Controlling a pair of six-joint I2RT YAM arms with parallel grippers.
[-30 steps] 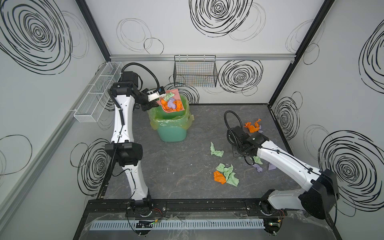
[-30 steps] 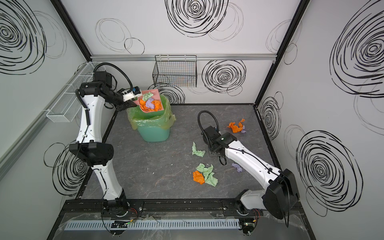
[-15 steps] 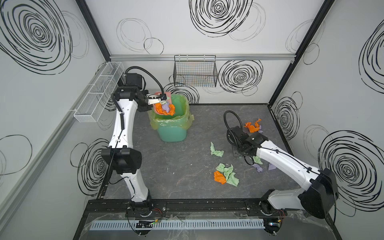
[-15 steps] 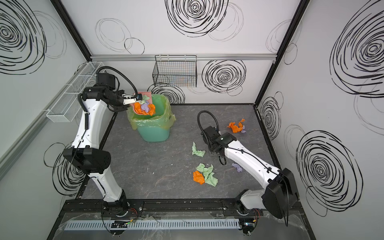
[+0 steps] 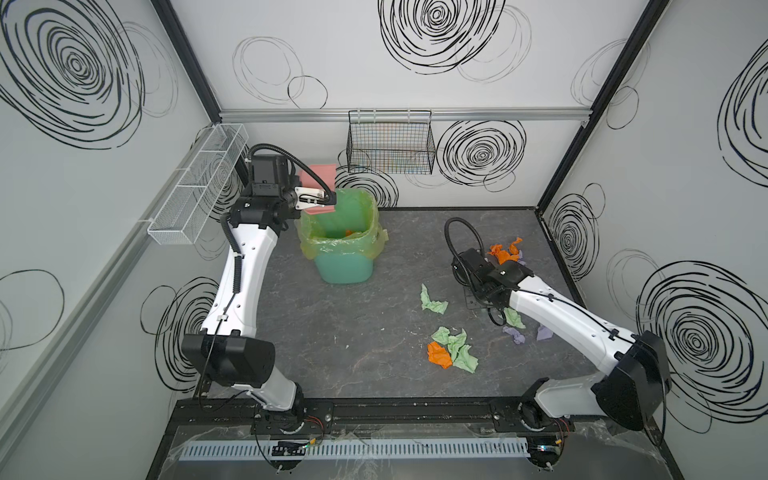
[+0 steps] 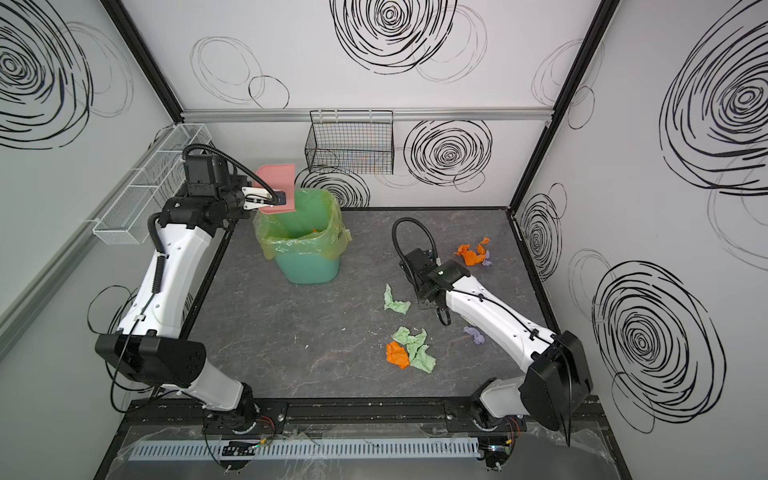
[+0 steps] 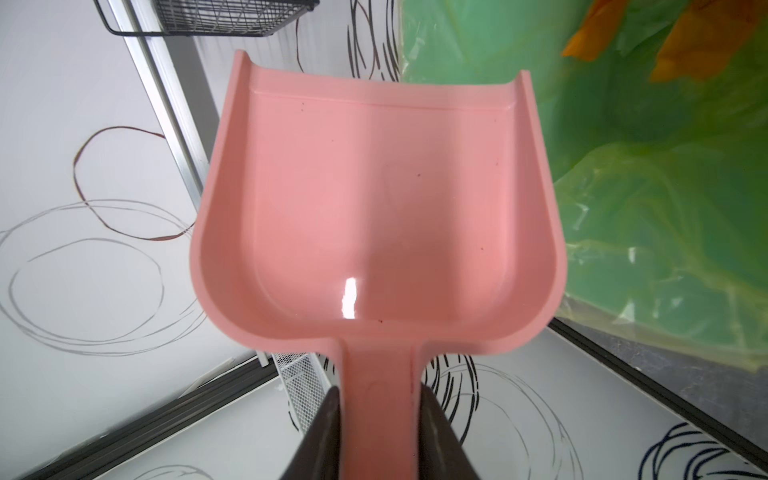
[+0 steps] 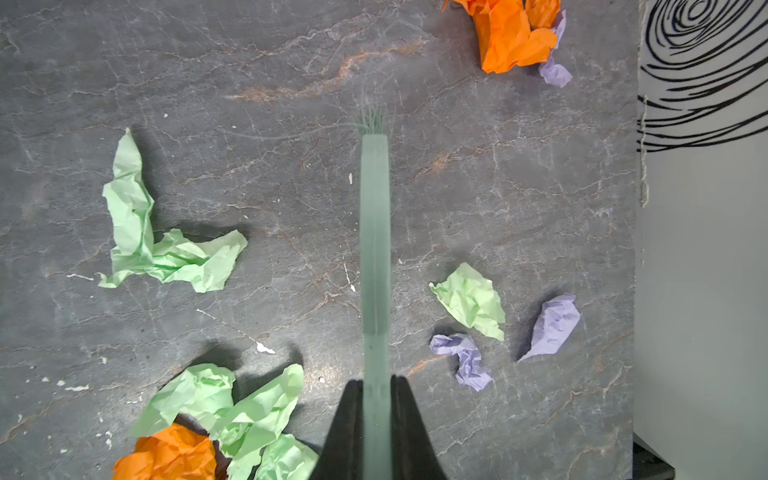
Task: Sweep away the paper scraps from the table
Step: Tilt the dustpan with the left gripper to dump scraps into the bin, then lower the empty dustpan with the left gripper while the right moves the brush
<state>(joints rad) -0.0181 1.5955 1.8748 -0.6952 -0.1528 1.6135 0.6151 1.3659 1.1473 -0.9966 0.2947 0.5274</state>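
Crumpled orange, green and lilac paper scraps (image 5: 453,353) litter the dark grey marbled table (image 5: 332,332) toward its right edge. The pink plastic dustpan (image 7: 374,199) has just emptied its load into the green lined bin (image 5: 343,257) near the far left corner. The left gripper (image 7: 378,399) clamps the pan's handle and the right gripper (image 8: 376,382) pinches the pale green brush (image 8: 375,232), so another round looks needed.

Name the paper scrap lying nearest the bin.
The long, bent pale green scrap lying alone near the table's middle; every other scrap sits farther from the bin.
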